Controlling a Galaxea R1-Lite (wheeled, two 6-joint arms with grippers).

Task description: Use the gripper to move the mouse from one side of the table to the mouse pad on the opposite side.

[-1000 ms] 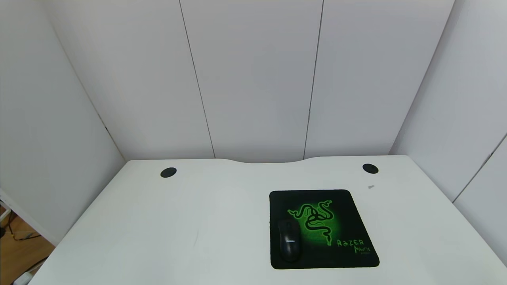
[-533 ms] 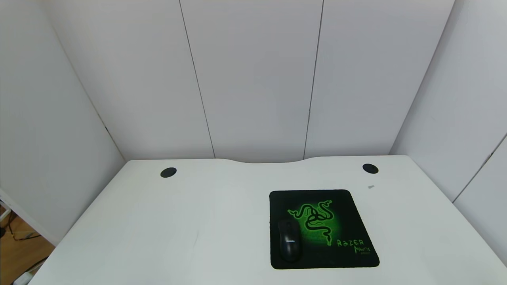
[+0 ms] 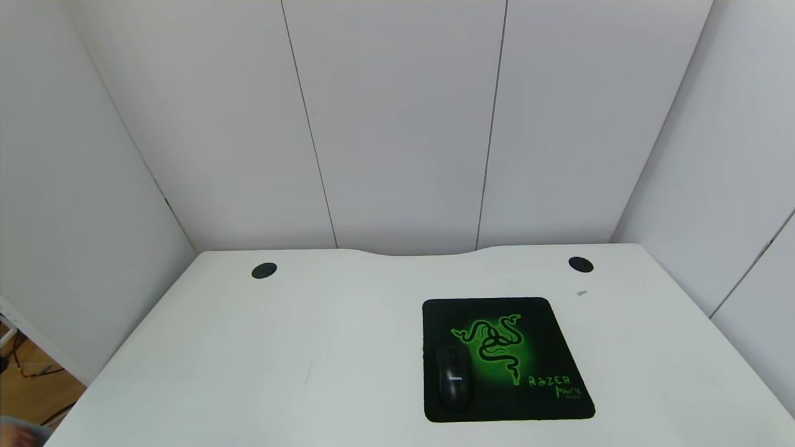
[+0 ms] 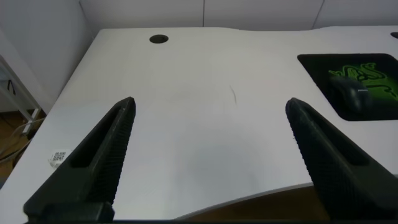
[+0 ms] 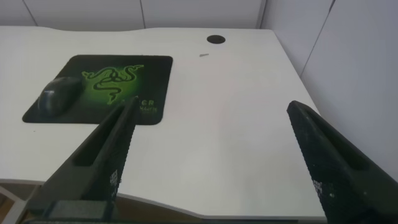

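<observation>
The black mouse (image 3: 452, 385) lies on the front left part of the black mouse pad (image 3: 534, 347) with the green snake logo, on the right half of the white table (image 3: 248, 360). Mouse (image 4: 352, 94) and pad (image 4: 379, 68) also show far off in the left wrist view, and the mouse (image 5: 57, 97) on the pad (image 5: 149, 68) in the right wrist view. My left gripper (image 4: 211, 109) is open and empty above the table's front left edge. My right gripper (image 5: 211, 112) is open and empty above the front right edge. Neither gripper shows in the head view.
Two round black cable holes (image 3: 264, 270) (image 3: 581, 264) sit near the table's curved back edge. A small grey scrap (image 3: 581, 293) lies behind the pad. White wall panels enclose the table. A blurred grey shape (image 3: 18, 431) shows at the head view's bottom left corner.
A blurred grey shape has come into the bottom left corner of the head view. Mouse and pad have not moved.
</observation>
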